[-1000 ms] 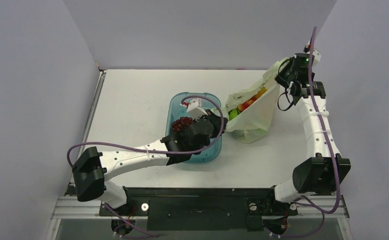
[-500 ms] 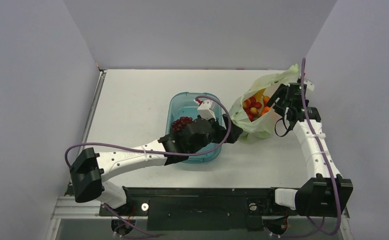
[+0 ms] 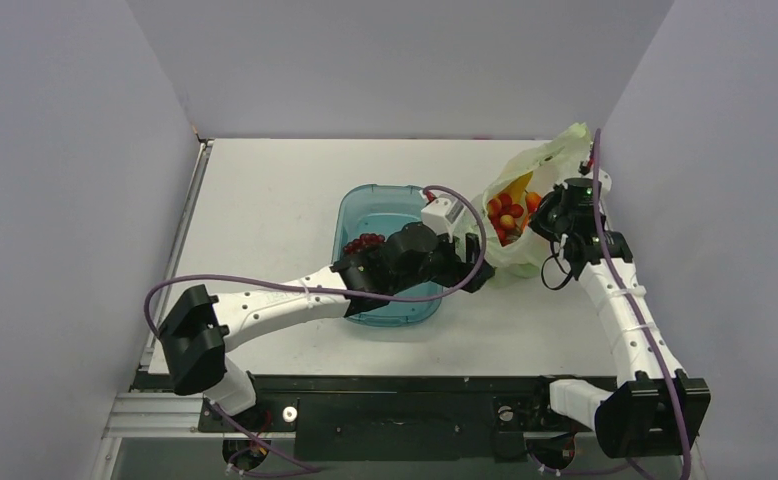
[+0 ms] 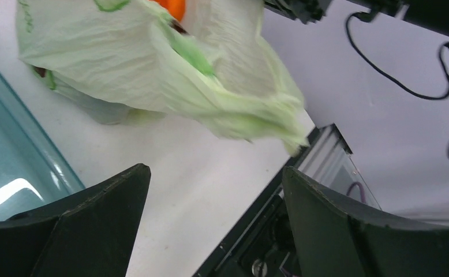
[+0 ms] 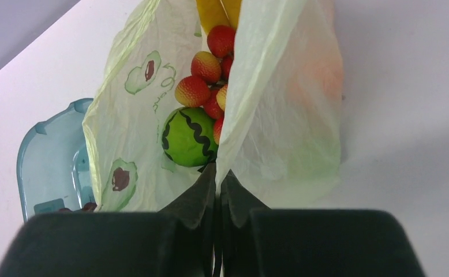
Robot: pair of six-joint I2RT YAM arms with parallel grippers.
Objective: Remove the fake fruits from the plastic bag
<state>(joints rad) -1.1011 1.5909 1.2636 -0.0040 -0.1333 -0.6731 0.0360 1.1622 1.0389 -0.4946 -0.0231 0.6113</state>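
The pale-green plastic bag (image 3: 547, 160) rests on the table at the back right with its mouth facing up. Inside lie the fake fruits (image 3: 509, 209): a red berry cluster (image 5: 206, 69), a yellow banana bunch (image 5: 217, 11), a green striped piece (image 5: 187, 137) and an orange (image 4: 174, 7). My right gripper (image 5: 218, 173) is shut on a fold of the bag's rim (image 5: 251, 86). My left gripper (image 4: 216, 173) is open and holds nothing. It hovers high over the table just in front of the bag (image 4: 153, 63).
A clear teal-blue tray (image 3: 365, 197) stands left of the bag, with a dark maroon grape bunch (image 3: 365, 243) in it; my left arm reaches across it. The tray's rim (image 4: 32, 144) is close beside my left finger. The table's front edge (image 4: 320, 150) is on my side.
My right gripper let go of the raised bag, came down and toward me, and shut again on the rim. The bag sank and its mouth opened. My left gripper opened and moved toward me and slightly right.
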